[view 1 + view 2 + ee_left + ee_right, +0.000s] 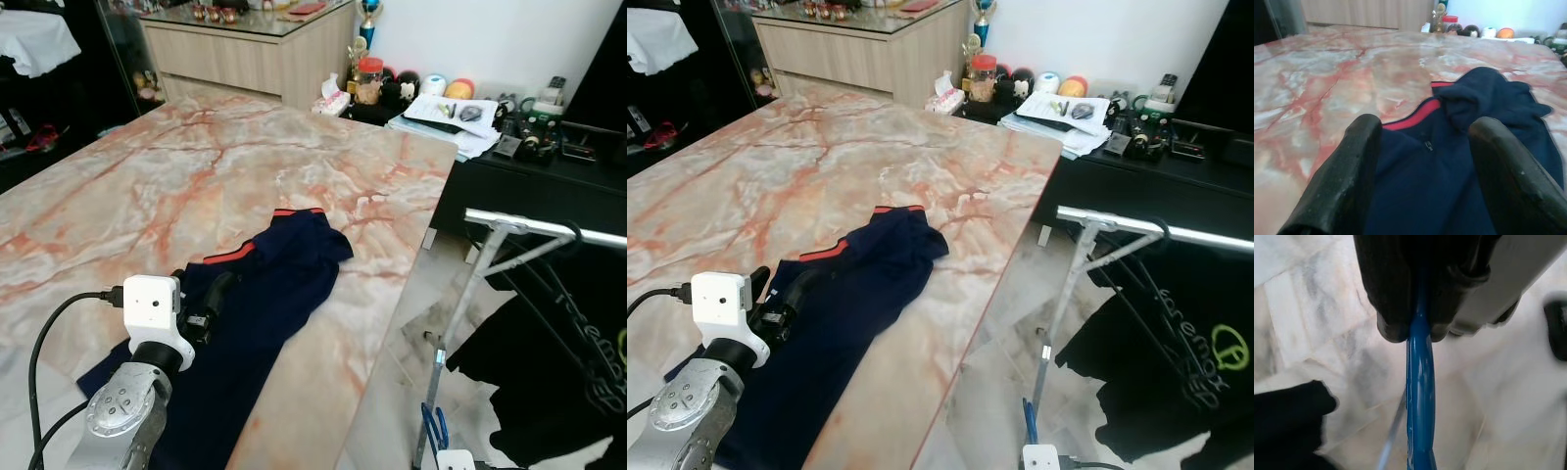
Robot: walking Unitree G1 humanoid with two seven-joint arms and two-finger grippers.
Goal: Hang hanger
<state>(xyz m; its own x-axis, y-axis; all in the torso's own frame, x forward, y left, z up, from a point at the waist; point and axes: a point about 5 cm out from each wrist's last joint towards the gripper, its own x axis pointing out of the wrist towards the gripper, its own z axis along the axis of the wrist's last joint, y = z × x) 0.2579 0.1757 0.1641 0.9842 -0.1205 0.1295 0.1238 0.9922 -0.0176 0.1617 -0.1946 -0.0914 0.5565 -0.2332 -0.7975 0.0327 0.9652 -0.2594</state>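
Marble table point(196, 166) takes up most of the head views, running from 6 up to 12 o'clock. Navy garment with red trim point(265, 294) lies flat on its near part, around 6–7 o'clock. Silver clothes rack point(509, 230) stands off the table's right side at 3–4 o'clock; its top rail runs roughly level, 9 to 3, with black garments point(558, 372) hung on it.

Left gripper point(1422, 142) hovers low over the navy garment, fingers point(1339, 176) spread wide with nothing between them.

Blue hanger point(1419, 396): right gripper point(1418, 330) is clamped on it, fingers pinched tight on the blue bar over the pale tiled floor point(1308, 303). In the left eye view the hanger point(434, 426) is just a blue sliver at 5 o'clock beside the rack's leg, well below the rail.

Key relation: the rail sits up toward 1–2 o'clock from the held hanger; right arm is the nearer one, so I'd judge a lift up and across to the rail comes next. The hook end isn't visible, so its facing can't be told.

Right wrist view gives the grip; head views give the rack and rail height.
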